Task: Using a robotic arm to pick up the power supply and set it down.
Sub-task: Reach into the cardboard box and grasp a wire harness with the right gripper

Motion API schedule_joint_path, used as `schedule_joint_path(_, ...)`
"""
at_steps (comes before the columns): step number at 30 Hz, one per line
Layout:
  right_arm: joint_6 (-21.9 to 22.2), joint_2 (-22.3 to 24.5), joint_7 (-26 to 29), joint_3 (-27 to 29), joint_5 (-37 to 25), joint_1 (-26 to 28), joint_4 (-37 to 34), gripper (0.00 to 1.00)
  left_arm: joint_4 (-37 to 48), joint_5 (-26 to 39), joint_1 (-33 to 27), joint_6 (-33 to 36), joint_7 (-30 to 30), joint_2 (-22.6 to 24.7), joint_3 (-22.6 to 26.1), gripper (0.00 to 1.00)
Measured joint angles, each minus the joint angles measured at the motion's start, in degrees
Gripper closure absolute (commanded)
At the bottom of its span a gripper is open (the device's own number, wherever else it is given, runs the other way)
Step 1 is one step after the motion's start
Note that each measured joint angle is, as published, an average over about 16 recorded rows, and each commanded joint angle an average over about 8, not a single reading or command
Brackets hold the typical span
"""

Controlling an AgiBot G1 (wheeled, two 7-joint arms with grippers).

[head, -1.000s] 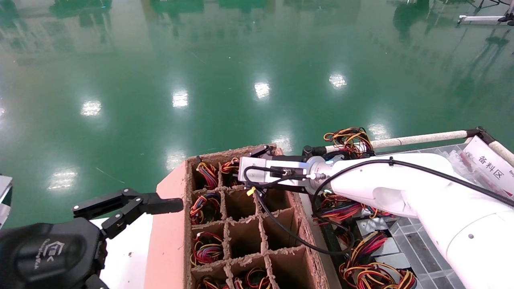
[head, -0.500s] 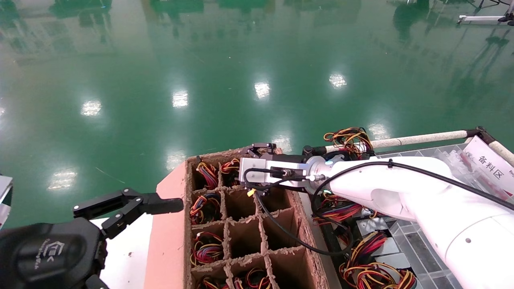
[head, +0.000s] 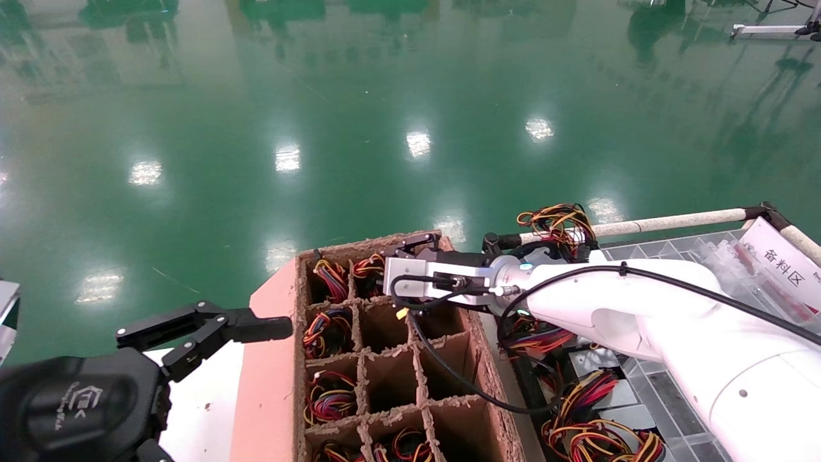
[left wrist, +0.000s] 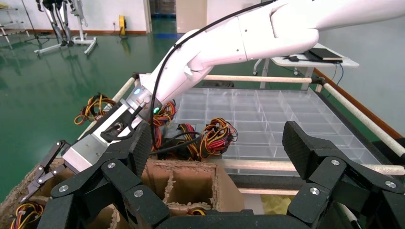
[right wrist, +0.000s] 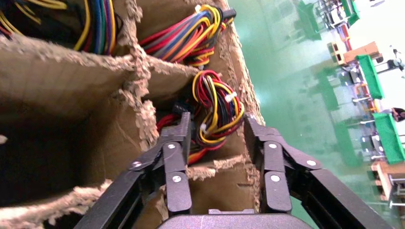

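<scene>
A power supply sits in the far middle cell of the brown cardboard divider box [head: 362, 359]. Only its coiled red, yellow and black wires [right wrist: 217, 107] show; its grey body is hidden inside the cell. The robotic arm, white with a black cable, reaches in from the right. Its right gripper [right wrist: 217, 125] is open at that cell, one finger on each side of the wire coil. In the head view the right gripper [head: 415, 245] is at the box's far rim. My left gripper [head: 211, 327] is parked open near the box's left side, holding nothing.
Several more power supplies with tangled wires [head: 577, 398] lie in the clear compartment tray [left wrist: 267, 109] to the right of the box. A white padded rail [head: 667, 221] and a sign [head: 782, 263] edge that tray. Other box cells hold wire bundles [head: 330, 394]. Green floor lies beyond.
The right wrist has dipped slightly lower over the far middle cell and the arm has shifted a little. The left arm has not moved.
</scene>
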Motion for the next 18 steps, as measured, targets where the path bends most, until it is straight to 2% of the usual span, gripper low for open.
schedule_joint_path(18,0.71,0.05,-1.32,-1.08,4.57,-0.81,-0.26,1.0,0.0,0.0,0.0,0.0,0.0,0.0,0.01,0.0)
